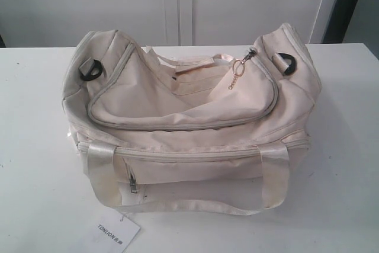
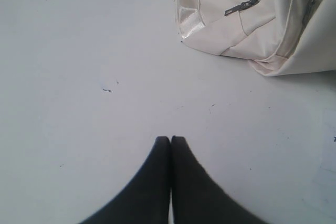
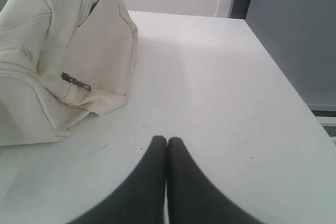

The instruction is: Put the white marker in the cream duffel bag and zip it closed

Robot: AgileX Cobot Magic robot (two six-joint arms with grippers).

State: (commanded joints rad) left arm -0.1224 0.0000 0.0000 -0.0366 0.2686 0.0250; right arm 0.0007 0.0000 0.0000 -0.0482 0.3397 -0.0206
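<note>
The cream duffel bag (image 1: 177, 117) lies in the middle of the white table (image 1: 35, 146). Its curved top zipper looks drawn together along its visible length, with the gold chain pull (image 1: 237, 75) at the right end. The white marker is not visible in any view. Neither gripper shows in the exterior view. My left gripper (image 2: 170, 139) is shut and empty over bare table, well apart from one end of the bag (image 2: 236, 19). My right gripper (image 3: 167, 139) is also shut and empty, off the bag's other end (image 3: 52, 66).
A white paper tag (image 1: 115, 232) lies by the table's front edge. Black D-rings (image 1: 92, 69) (image 1: 287, 62) sit at both bag ends. A front handle strap (image 1: 195, 205) rests on the table. The table's side edge (image 3: 294, 87) runs near the right gripper.
</note>
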